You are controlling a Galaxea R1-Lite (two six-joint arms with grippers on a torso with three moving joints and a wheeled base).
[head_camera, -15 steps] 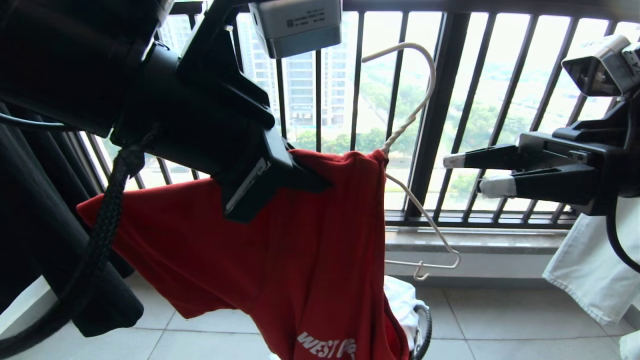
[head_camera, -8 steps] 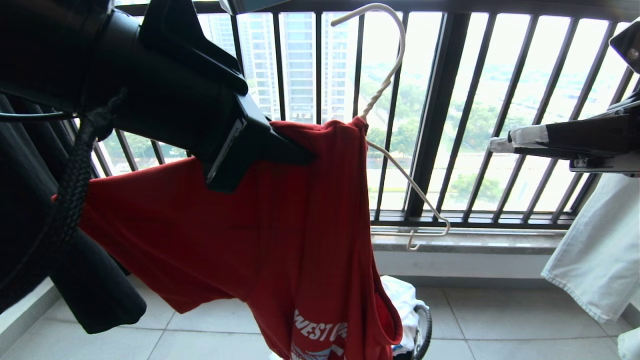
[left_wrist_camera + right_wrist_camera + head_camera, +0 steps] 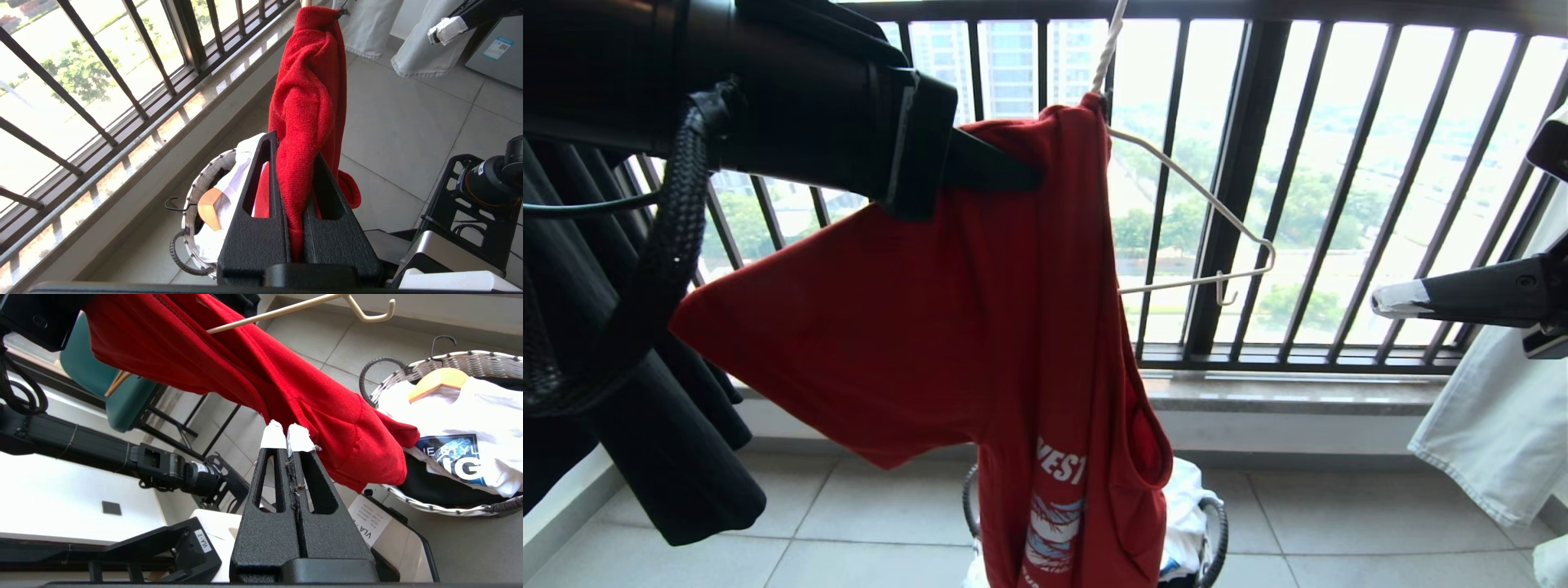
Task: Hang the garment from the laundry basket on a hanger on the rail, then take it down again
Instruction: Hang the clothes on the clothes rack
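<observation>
Nearest, at the upper left of the head view, the left gripper (image 3: 1005, 167) is seen clamped on one red garment (image 3: 947, 327); in the left wrist view its two fingers (image 3: 253, 196) are pressed together on a fold of red cloth (image 3: 306, 102), so the shirt is held by this gripper. One white wire hanger (image 3: 1201, 196) is threaded through the garment's neck at top centre; its twisted neck runs out of the frame's top edge, its bare right shoulder and small notch hook stand clear of the cloth, and the rail is not seen. One sleeve is spread toward centre left; the body hangs down the middle, with white and pale blue print low in the frame.

At the right edge of the head view one right gripper (image 3: 1388, 300) is seen well apart from the hanger; in the right wrist view its two white-taped fingertips (image 3: 273, 436) are closed together on nothing, with the red cloth just beyond them.

Lower down, at bottom centre, one laundry basket (image 3: 1213, 531) is seen behind the garment's hem; in the right wrist view (image 3: 429, 363) one white T-shirt (image 3: 470, 428) and one wooden hanger (image 3: 437, 381) lie in it. Farthest, the black balcony railing (image 3: 1233, 204) crosses the frame; one pale cloth (image 3: 1494, 425) hangs at lower right.
</observation>
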